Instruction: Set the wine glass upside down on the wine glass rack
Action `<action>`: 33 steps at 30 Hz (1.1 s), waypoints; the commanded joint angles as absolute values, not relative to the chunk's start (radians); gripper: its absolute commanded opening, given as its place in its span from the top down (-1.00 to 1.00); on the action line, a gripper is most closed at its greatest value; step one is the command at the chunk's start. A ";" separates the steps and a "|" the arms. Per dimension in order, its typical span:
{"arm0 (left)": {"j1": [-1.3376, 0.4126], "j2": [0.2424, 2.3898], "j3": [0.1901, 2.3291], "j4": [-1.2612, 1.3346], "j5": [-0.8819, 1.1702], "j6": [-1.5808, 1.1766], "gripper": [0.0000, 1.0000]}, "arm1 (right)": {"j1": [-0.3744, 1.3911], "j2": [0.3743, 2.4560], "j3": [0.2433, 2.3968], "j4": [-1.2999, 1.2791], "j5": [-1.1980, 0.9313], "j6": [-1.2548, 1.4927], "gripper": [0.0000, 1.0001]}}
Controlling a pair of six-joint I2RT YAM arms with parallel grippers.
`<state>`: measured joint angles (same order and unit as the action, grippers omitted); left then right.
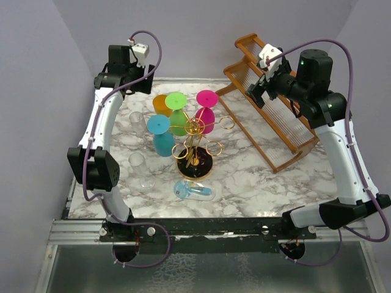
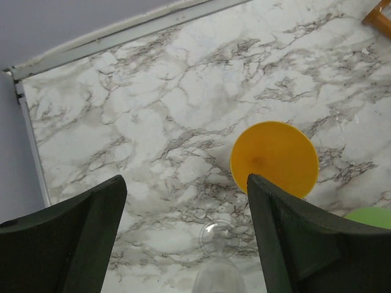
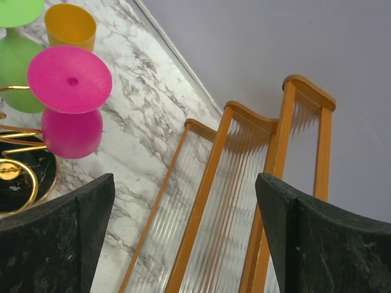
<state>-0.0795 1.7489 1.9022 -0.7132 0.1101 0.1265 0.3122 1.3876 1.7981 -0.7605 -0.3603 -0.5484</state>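
Observation:
The gold wire wine glass rack (image 1: 195, 141) stands mid-table on its round black base (image 1: 195, 166). Blue (image 1: 160, 132), green (image 1: 177, 111) and pink (image 1: 206, 111) wine glasses hang on it upside down, and an orange one (image 1: 162, 104) sits just behind. A clear pack with a blue item in it lies in front of the base. Two clear glasses (image 1: 139, 168) (image 1: 135, 119) stand at the left. My left gripper (image 1: 124, 83) is open and empty, high over the far-left table; its view (image 2: 186, 201) shows a clear glass (image 2: 219, 250) below. My right gripper (image 1: 257, 93) (image 3: 183, 201) is open and empty above the wooden rack.
A large brown wooden slatted rack (image 1: 269, 110) fills the back right and shows in the right wrist view (image 3: 226, 183). Grey walls close in the left, back and right. The orange glass (image 2: 274, 159) lies right of my left fingers. The marble tabletop (image 1: 263, 183) ends at a metal rail in front.

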 commanded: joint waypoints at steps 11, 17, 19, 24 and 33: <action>-0.073 1.965 1.995 -0.728 0.286 0.119 -0.50 | 0.306 1.390 1.755 -0.743 -0.450 -0.490 -0.95; -0.074 2.000 1.997 -0.742 0.289 0.127 -0.38 | 0.306 1.405 1.761 -0.737 -0.458 -0.477 -0.95; -0.074 2.013 2.002 -0.749 0.291 0.130 -0.33 | 0.306 1.407 1.762 -0.732 -0.460 -0.466 -0.95; -0.074 2.042 2.011 -0.759 0.311 0.134 -0.19 | 0.307 1.410 1.758 -0.728 -0.474 -0.455 -0.95; -0.074 2.101 2.057 -0.789 0.356 0.125 0.12 | 0.306 1.402 1.745 -0.701 -0.452 -0.420 -0.96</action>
<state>-0.0795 2.0750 2.0075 -0.7662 0.3000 0.1280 0.3122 1.4063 1.7584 -0.7475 -0.4427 -0.4583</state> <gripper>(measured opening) 0.470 0.975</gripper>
